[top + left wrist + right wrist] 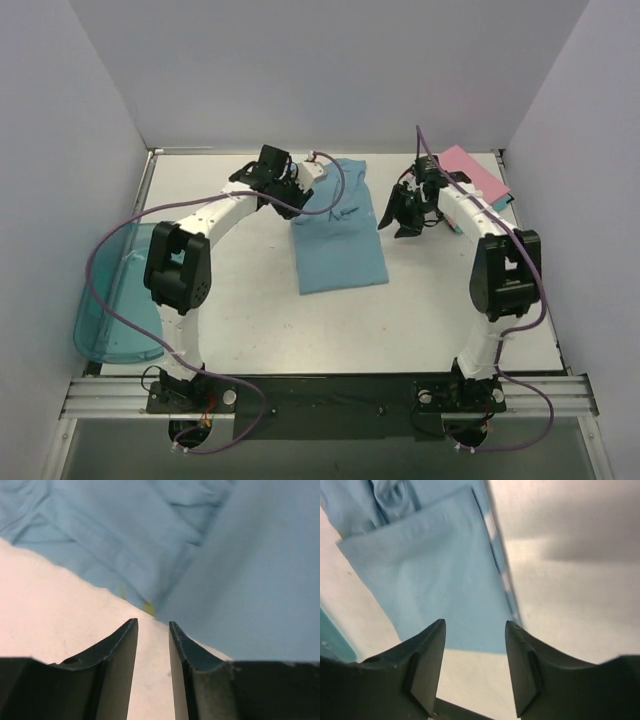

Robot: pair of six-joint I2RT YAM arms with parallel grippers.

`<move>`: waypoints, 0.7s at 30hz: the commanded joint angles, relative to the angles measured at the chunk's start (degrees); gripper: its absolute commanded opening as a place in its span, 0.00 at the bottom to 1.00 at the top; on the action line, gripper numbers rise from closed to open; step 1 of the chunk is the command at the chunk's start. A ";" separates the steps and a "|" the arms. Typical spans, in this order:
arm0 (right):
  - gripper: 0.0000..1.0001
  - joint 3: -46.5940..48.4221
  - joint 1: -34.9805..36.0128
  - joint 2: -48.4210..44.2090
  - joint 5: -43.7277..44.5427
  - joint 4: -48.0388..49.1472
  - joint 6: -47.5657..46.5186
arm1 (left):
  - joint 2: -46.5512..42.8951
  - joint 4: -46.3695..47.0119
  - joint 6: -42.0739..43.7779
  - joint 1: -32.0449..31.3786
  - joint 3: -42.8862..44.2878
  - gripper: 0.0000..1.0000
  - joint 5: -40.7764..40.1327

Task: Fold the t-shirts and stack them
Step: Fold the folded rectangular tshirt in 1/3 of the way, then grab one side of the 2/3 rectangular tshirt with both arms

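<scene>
From above, the light blue t-shirt lies near the middle of the table as a long folded strip. Its long axis runs from the far side towards the arms, and the near end leans a little to the right. The near end is flat with square corners; the far end is looser and wider, with small creases just below it. Only this view takes in the whole layout: a pink t-shirt folded at the far right with a teal t-shirt showing beneath its edge, both well apart from the blue one, and a clear teal bin hanging over the table's left edge.

The left gripper sits at the far left corner of the blue strip. Its own camera gives what the overhead view cannot: the two dark fingers stand a narrow slit apart with bare table between them and nothing held. The rumpled cloth begins just past the tips, and a scrap of yellow-green print shows at its edge.

The right gripper hangs to the right of the strip, between it and the pink shirt. Its camera shows the fingers parted wider than the left pair and empty. Beyond them lies a smooth folded corner of the blue shirt with a crisp edge, and white print peeks out along its right side – a detail too small to make out from above
</scene>
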 commanded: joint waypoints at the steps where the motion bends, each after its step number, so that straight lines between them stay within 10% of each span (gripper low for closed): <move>1: 0.51 -9.79 -0.28 -8.57 5.12 -6.95 -2.71 | -14.38 -5.43 13.52 -4.50 -10.73 0.45 12.43; 10: 0.54 -21.32 2.27 -9.81 7.05 -2.92 1.15 | -19.94 -5.27 22.94 -16.72 -27.89 0.65 8.76; 21: 0.50 -27.30 3.93 -7.70 7.32 4.47 6.16 | -16.69 -0.70 25.67 -17.78 -32.46 0.66 4.54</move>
